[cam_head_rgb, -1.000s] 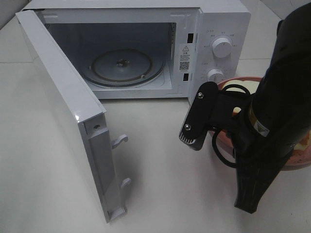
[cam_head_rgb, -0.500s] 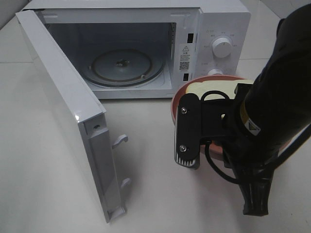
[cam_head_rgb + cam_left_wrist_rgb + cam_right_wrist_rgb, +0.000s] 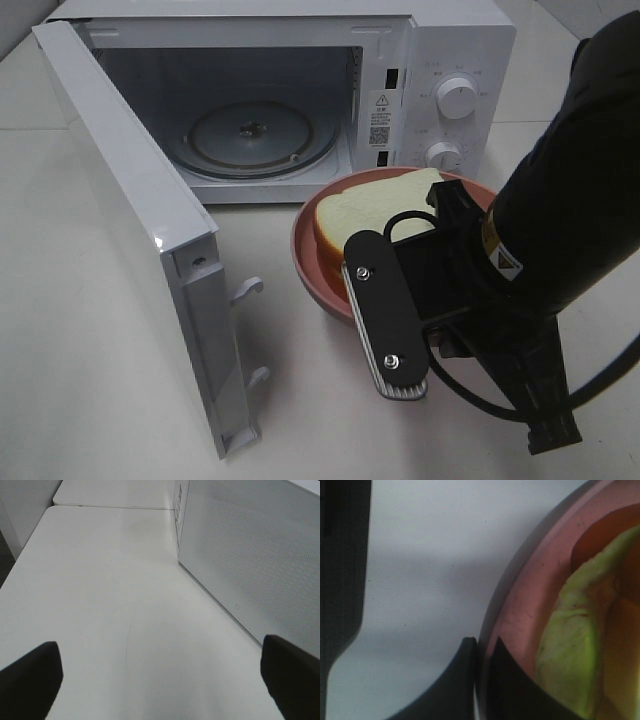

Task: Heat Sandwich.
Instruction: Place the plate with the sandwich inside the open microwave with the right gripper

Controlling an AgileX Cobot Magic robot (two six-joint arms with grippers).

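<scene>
As jaws pinch plate [image 3: 304, 252], R arm [image 3: 570, 200] slants leftward.

You see a white microwave [image 3: 455, 50] upper centre, its door [image 3: 260, 555] finely dotted grey; the sandwich [image 3: 375, 208] is white with golden crust and pale green leaf, on a pink plate [image 3: 303, 265].

A lab-style test bench is suggested by the plain white tabletop [image 3: 100, 400], on which a white microwave [image 3: 455, 45] is set.
</scene>
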